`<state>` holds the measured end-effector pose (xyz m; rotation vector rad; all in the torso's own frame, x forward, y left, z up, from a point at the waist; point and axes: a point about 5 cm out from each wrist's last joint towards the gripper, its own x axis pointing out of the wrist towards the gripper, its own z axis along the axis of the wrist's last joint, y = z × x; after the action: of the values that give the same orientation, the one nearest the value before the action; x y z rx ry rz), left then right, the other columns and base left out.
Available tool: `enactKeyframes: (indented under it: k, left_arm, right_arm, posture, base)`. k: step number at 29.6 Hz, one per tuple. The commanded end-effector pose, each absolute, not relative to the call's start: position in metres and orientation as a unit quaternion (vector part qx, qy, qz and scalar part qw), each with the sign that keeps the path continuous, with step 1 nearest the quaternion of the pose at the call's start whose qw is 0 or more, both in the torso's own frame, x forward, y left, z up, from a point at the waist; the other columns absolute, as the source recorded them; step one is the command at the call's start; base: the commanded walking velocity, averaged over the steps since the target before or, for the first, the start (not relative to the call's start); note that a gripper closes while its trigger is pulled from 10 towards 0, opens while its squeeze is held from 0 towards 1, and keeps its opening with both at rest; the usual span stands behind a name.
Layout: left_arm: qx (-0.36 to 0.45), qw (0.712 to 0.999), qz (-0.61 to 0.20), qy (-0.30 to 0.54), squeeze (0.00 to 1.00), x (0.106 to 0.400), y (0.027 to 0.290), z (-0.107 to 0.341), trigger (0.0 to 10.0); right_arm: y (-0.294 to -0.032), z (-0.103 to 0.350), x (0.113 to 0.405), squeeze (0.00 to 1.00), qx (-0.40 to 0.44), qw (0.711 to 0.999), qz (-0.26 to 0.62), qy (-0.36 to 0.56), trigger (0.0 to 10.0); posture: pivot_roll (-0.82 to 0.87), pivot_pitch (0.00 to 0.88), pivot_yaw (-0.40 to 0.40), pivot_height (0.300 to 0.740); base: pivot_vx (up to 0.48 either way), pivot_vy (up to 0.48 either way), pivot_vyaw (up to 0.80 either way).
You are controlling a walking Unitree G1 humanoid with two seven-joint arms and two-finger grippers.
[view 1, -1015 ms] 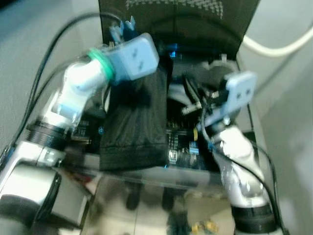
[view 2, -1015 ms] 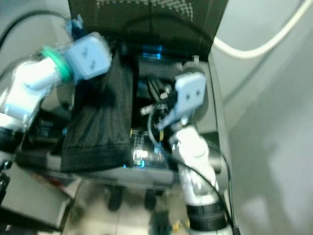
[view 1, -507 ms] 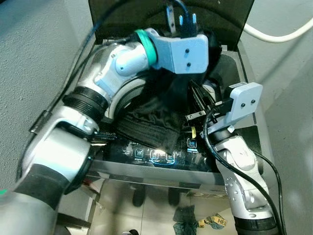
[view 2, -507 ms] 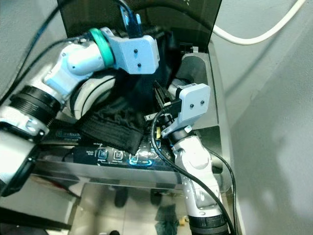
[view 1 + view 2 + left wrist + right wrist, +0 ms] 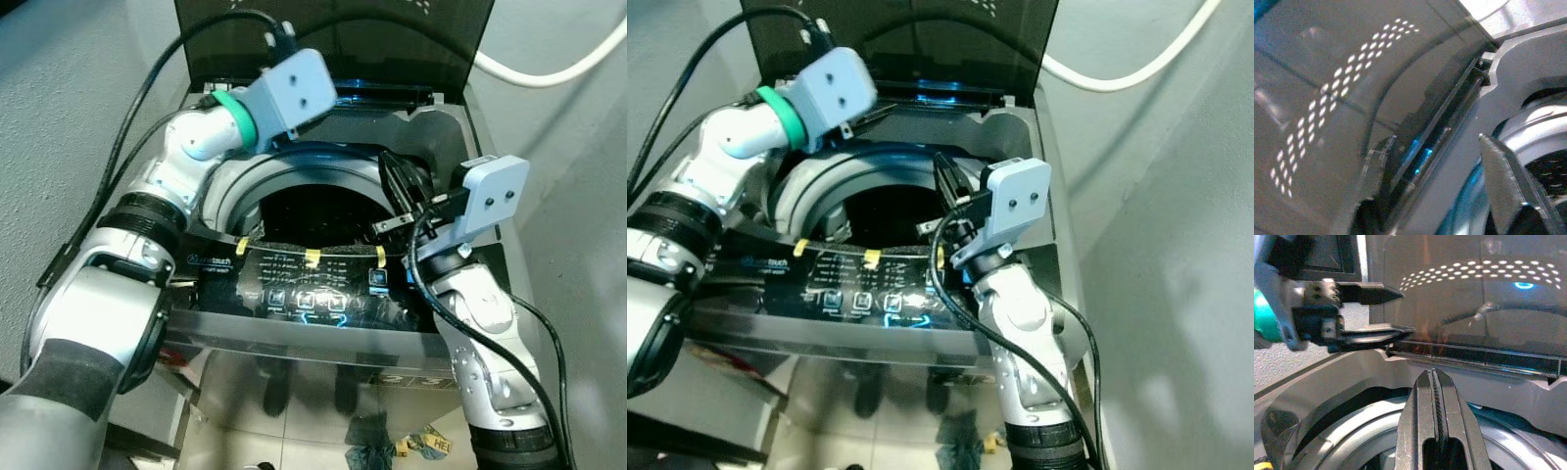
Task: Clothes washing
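Hovering over washer drum (image 5: 313,211), left gripper (image 5: 1382,311) empty.

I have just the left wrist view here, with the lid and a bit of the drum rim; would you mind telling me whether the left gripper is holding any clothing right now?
Observer: No, the left gripper is open and empty, poised above the back rim of the washing machine.
Operator: Thank you. Where is the right gripper?
Observer: The right gripper is shut on nothing, over the right side of the drum opening.
Operator: Is the lid up?
Observer: Yes, the lid stands open behind both arms, and the control panel at the front is lit.
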<state>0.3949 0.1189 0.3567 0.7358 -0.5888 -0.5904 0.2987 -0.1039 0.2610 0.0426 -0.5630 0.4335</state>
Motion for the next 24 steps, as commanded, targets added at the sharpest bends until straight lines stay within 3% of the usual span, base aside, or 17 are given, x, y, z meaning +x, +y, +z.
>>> enactKeyframes:
  k: [1, 2, 3, 7, 8, 12, 14, 17, 24]
  left_arm:
    - [0.330, 0.850, -0.280, -0.301, 0.61, 0.386, 0.133, 0.364, 10.0]
    - [0.330, 0.844, -0.281, -0.317, 0.61, 0.379, 0.138, 0.367, 10.0]
    - [0.320, 0.846, -0.268, -0.333, 0.00, 0.372, 0.141, 0.366, 10.0]
    - [0.299, 0.856, -0.250, -0.341, 0.00, 0.367, 0.143, 0.362, 10.0]
    - [0.262, 0.875, -0.220, -0.344, 0.00, 0.364, 0.146, 0.357, 10.0]
    - [0.194, 0.906, -0.151, -0.345, 0.00, 0.360, 0.162, 0.351, 10.0]
    - [0.194, 0.906, -0.151, -0.345, 0.00, 0.360, 0.162, 0.351, 10.0]
    - [0.142, 0.927, -0.090, -0.335, 0.00, 0.358, 0.185, 0.341, 10.0]
    - [0.112, 0.937, -0.082, -0.320, 0.00, 0.356, 0.189, 0.335, 10.0]
  right_arm:
    - [-0.105, 0.262, 0.300, 0.00, 0.023, 0.936, 0.214, -0.279, 10.0]
    - [-0.105, 0.262, 0.301, 0.00, 0.023, 0.935, 0.215, -0.280, 10.0]
    - [-0.106, 0.262, 0.302, 0.00, 0.023, 0.936, 0.212, -0.281, 10.0]
    - [-0.108, 0.262, 0.303, 0.00, 0.023, 0.937, 0.204, -0.282, 10.0]
    - [-0.112, 0.262, 0.306, 0.00, 0.024, 0.941, 0.185, -0.282, 10.0]
    - [-0.121, 0.261, 0.313, 0.00, 0.024, 0.951, 0.127, -0.281, 10.0]
    - [-0.121, 0.261, 0.313, 0.00, 0.024, 0.951, 0.127, -0.281, 10.0]
    - [-0.133, 0.261, 0.321, 0.00, 0.031, 0.958, 0.047, -0.282, 10.0]
    - [-0.137, 0.264, 0.326, 0.00, 0.030, 0.957, 0.022, -0.289, 10.0]
  posture:
    - [0.12, 0.076, 0.056, 0.740]
    - [0.12, 0.076, 0.056, 0.740]
    - [0.13, 0.065, 0.048, 0.740]
    - [0.13, 0.056, 0.043, 0.740]
    - [0.13, 0.050, 0.034, 0.740]
    - [0.13, 0.039, 0.026, 0.740]
    - [0.13, 0.039, 0.026, 0.740]
    - [0.14, 0.013, 0.006, 0.740]
    - [0.13, 0.006, 0.003, 0.740]
  base:
    - [0.000, 0.000, 0.00]
    - [0.000, 0.000, 0.00]
    - [0.000, 0.000, 0.00]
    - [0.000, 0.000, 0.00]
    - [0.000, 0.000, 0.00]
    - [0.000, 0.000, 0.00]
    - [0.000, 0.000, 0.00]
    - [0.000, 0.000, 0.00]
    - [0.000, 0.000, 0.00]
